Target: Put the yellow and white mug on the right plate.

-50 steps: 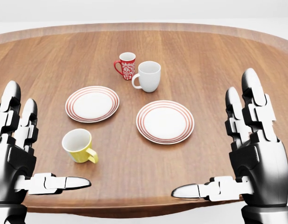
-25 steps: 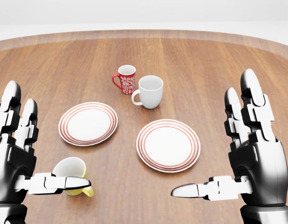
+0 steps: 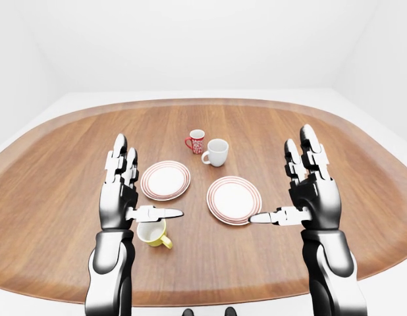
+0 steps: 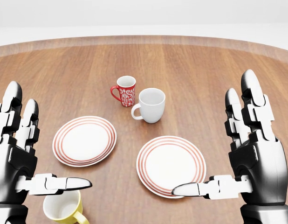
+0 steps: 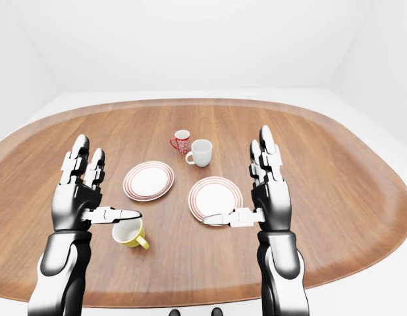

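Left-eye view: plain white room, oval wooden table (image 3: 72, 197) filling the middle. Left hand (image 3: 124, 191) and right hand (image 3: 309, 194) raised above it, fingers upright and close together, thumbs pointing inward, gripping nothing. Yellow and white mug (image 3: 153, 233) upright just below the left thumb, handle towards lower right. Left plate (image 3: 165, 180) and right plate (image 3: 234, 199), both white with red rings, bare, side by side. Red patterned mug (image 3: 195, 141) and white mug (image 3: 217, 152) nearly touching, above the plates.

Head view: compared with half a second and a second ago, whole scene slid downward and grown larger, hands unchanged in the picture, so base or camera moved closer, not the crockery. Yellow and white mug now at the bottom edge, partly cut off, under the left thumb. Right plate beside the right thumb tip. Likely meaning: approach nearly done, reach for the mug not yet begun.

Right-eye view: same layout, nothing further to add
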{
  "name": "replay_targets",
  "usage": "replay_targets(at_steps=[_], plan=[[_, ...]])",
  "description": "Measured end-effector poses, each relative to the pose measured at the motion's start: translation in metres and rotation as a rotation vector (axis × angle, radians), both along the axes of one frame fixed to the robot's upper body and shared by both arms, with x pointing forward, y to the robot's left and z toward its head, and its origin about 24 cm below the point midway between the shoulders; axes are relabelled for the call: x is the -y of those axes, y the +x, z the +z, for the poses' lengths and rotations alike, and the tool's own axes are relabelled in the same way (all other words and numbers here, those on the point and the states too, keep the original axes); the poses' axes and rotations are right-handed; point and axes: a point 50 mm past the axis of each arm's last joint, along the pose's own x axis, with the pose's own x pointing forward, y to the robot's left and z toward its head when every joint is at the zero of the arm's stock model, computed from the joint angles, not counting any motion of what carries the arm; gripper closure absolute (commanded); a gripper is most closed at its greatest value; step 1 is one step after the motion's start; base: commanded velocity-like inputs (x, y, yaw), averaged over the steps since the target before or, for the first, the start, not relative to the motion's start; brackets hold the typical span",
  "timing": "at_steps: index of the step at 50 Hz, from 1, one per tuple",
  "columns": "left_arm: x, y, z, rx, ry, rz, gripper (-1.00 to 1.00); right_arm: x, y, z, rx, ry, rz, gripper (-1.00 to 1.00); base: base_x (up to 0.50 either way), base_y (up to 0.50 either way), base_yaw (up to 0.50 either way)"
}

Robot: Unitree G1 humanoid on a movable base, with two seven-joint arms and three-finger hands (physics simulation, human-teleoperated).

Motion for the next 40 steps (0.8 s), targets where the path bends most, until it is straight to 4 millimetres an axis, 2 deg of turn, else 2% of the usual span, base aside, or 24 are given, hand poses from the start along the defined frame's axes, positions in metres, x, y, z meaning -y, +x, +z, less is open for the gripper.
replay_targets(at_steps=[16,21,32,40], plan=[[0.0003,-0.0005,0.0007,0.004,-0.001,-0.001,-1.00,-0.0004,-0.0008,0.0008,0.003,-0.015,-0.010,-1.00,0.00,0.49,0.00],[-0.0012,-0.0006,0.0007,0.002,0.006,0.003,-1.00,-0.0023,-0.0009,0.0001,0.000,-0.009,-0.002,-1.00,0.00,0.05,0.00],[-0.0001,-0.0009,0.0007,0.003,0.000,-0.001,-1.00,-0.0016,-0.0011,-0.0006,-0.004,-0.011,-0.003,-1.00,0.00,0.49,0.00],[-0.0011,-0.0012,0.0010,0.004,0.004,0.002,-1.00,-0.0028,0.0004,-0.0022,-0.011,-0.007,-0.001,-1.00,0.00,0.00,0.00]])
